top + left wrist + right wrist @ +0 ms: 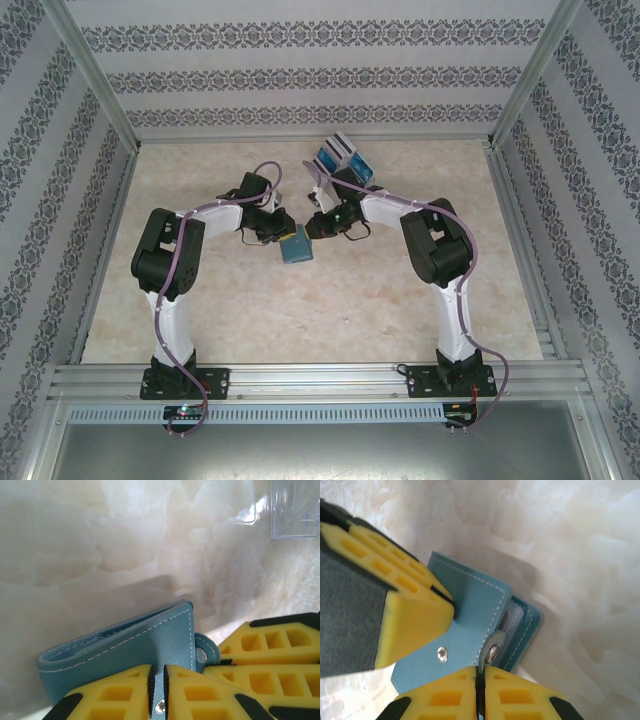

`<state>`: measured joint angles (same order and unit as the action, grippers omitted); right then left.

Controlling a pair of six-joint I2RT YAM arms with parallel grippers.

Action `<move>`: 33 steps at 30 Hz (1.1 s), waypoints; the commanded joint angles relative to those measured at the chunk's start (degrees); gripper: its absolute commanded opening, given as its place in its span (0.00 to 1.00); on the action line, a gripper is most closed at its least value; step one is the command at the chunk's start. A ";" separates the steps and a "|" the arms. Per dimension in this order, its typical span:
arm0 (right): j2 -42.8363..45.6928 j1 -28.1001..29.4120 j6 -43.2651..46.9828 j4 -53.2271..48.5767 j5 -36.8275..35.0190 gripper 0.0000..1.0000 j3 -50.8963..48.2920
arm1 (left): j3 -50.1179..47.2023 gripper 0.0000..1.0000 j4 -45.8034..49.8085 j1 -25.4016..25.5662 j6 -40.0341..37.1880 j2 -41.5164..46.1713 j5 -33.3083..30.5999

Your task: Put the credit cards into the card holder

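The teal-blue card holder (297, 246) sits mid-table between both grippers. In the left wrist view the card holder (125, 647) is nearly folded, and my left gripper (159, 674) is shut on its stitched cover beside a snap stud. My right gripper (481, 674) is shut on the holder's small snap tab (492, 647). The holder (470, 612) gapes slightly there, with a clear plastic sleeve edge (508, 621) showing inside. Credit cards (340, 158), blue and white, lie at the back of the table. The right gripper's fingers (270, 655) also appear in the left wrist view.
A clear transparent plastic piece (295, 510) lies on the marble tabletop beyond the holder. The left gripper's finger (395, 605) crowds the right wrist view. Patterned walls and metal rails (110, 260) bound the table.
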<state>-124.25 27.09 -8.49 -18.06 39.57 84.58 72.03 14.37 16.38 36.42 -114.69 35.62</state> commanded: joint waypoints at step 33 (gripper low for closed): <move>7.50 -2.13 -1.71 19.88 21.82 0.07 -14.17 | -0.98 0.14 2.57 -1.87 -3.55 -2.93 -2.44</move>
<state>-119.28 25.23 -10.72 1.17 55.27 70.37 72.62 14.59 15.59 34.65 -115.18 36.69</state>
